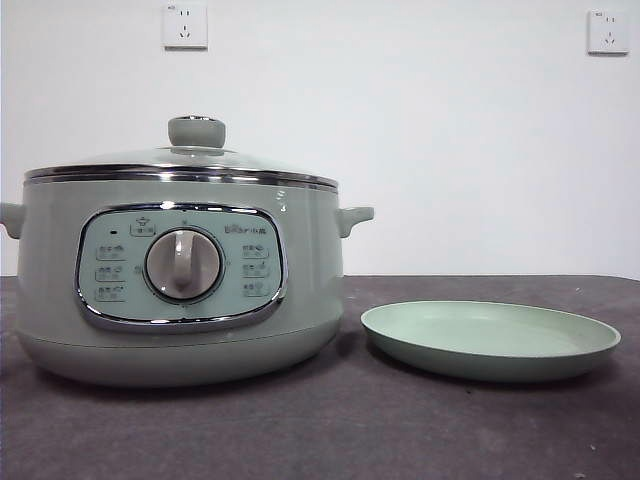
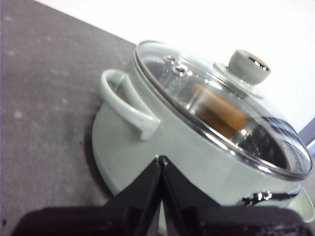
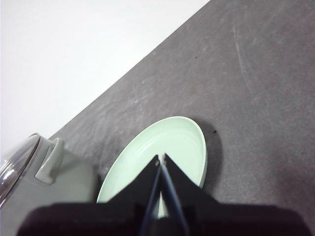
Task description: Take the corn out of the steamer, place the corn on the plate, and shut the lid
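Observation:
The sage-green steamer (image 1: 180, 280) stands on the left of the table with its glass lid (image 1: 185, 160) closed on it. In the left wrist view the corn (image 2: 219, 105) shows through the lid (image 2: 216, 103), lying inside the steamer (image 2: 172, 147). The empty pale green plate (image 1: 490, 340) lies to the right of the pot. My left gripper (image 2: 161, 158) is shut and empty, off to the pot's side and short of it. My right gripper (image 3: 161, 157) is shut and empty, short of the plate (image 3: 182, 137). Neither arm shows in the front view.
The dark grey table (image 1: 400, 430) runs to a white wall with two sockets (image 1: 185, 25). The steamer's other side handle (image 3: 51, 160) shows in the right wrist view, close to the plate.

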